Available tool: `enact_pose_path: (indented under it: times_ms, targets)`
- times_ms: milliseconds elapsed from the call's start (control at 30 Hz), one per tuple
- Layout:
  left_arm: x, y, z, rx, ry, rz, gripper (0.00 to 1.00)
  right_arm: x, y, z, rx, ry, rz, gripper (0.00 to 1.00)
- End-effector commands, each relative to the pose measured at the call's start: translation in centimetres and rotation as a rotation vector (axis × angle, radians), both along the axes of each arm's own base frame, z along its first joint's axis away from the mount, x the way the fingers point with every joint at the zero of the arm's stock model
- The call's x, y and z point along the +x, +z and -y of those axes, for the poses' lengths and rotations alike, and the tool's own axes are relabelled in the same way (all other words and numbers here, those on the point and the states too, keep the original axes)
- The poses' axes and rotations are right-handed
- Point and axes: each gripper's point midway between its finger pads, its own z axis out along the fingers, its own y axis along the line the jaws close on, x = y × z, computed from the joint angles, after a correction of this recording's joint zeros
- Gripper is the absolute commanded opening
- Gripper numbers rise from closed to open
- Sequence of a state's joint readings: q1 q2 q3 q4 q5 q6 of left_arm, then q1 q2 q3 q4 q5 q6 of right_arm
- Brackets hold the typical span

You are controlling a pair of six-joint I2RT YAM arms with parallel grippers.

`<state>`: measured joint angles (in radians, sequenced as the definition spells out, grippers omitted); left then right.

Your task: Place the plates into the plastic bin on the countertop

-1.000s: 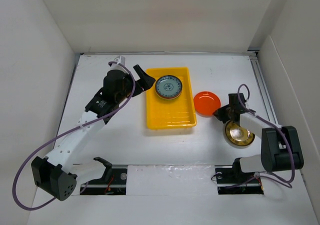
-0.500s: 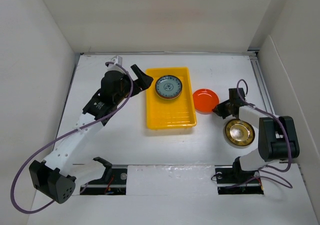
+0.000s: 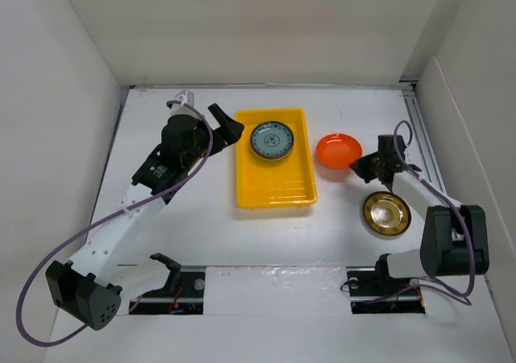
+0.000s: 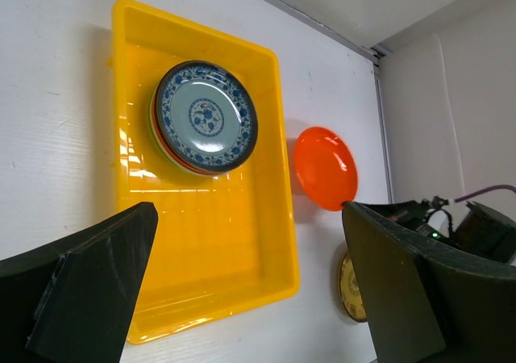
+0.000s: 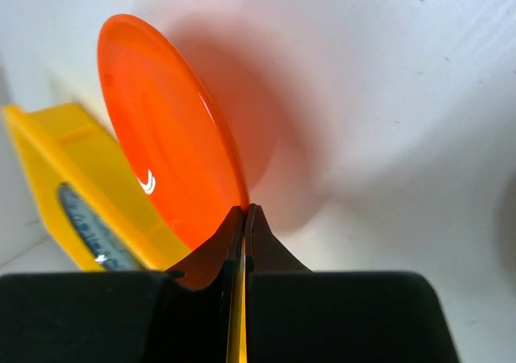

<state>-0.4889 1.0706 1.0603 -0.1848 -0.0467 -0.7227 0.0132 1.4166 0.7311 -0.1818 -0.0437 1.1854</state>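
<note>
One orange plate [image 3: 338, 149]: newly lifted off the counter [image 3: 201, 234], rim clenched in my right pincer [image 3: 360, 166], just beside the yellow bin [image 3: 276, 184]; transfer pending. Gold plate [image 3: 385, 213]: outstanding. Left pincer [image 3: 232, 123]: released, empty.

Seemingly no legible text anywhere.

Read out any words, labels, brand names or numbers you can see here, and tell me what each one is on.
No readable text in any view.
Left arm: a small pale marking on its black link, too small to read.
Blue patterned plate: ornament only, no words.
Yellow bin and orange plate: unmarked.
</note>
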Motion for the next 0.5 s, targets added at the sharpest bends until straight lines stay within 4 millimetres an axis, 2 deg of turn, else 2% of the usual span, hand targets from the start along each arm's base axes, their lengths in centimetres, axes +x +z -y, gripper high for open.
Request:
enact_pose_path:
  times_ms: [0, 33, 67, 133, 167, 267, 300, 333, 367, 400, 433, 467]
  targets:
    - [0.2, 0.2, -0.4, -0.006, 0.024, 0.014, 1.0, 3.1, 7.7, 1.2, -0.013, -0.067, 0.221, 0.0]
    - [0.3, -0.1, -0.3, -0.002, 0.024, 0.005, 1.0, 3.4, 8.9, 1.4, -0.019, -0.075, 0.25, 0.0]
    - [0.4, -0.1, -0.5, -0.007, 0.037, 0.004, 1.0, 4.1, 11.1, 0.8, -0.014, -0.061, 0.307, 0.0]
    - [0.5, -0.5, -0.7, 0.001, 0.047, -0.002, 1.0, 4.7, 12.9, 0.0, -0.04, -0.016, 0.35, 0.0]
    - [0.5, -0.5, -0.6, -0.01, 0.051, -0.007, 1.0, 5.2, 14.9, -1.3, -0.044, 0.025, 0.397, 0.0]
    - [0.1, -0.9, -1.2, -0.007, 0.076, -0.014, 1.0, 5.9, 15.2, -4.8, -0.072, 0.173, 0.4, 0.0]
    - [-0.1, -0.9, -1.3, -0.008, 0.076, -0.011, 1.0, 6.4, 16.7, -7.3, -0.066, 0.249, 0.434, 0.0]
    - [-0.1, -0.9, -1.3, -0.016, 0.079, -0.014, 1.0, 7.0, 15.1, -8.7, -0.079, 0.307, 0.401, 0.0]
    - [-0.2, -0.6, -1.4, -0.021, 0.079, -0.006, 1.0, 7.0, 14.8, -10.3, -0.059, 0.368, 0.387, 0.0]
    - [-0.2, -0.6, -1.4, -0.021, 0.079, -0.006, 1.0, 7.4, 15.4, -12.0, -0.05, 0.416, 0.396, 0.0]
    - [-0.3, -0.6, -1.2, -0.025, 0.066, -0.009, 1.0, 7.7, 14.9, -13.0, -0.039, 0.441, 0.385, 0.0]
    - [-0.5, -0.6, -1.0, -0.028, 0.055, -0.011, 1.0, 8.3, 13.1, -13.7, -0.048, 0.464, 0.348, 0.0]
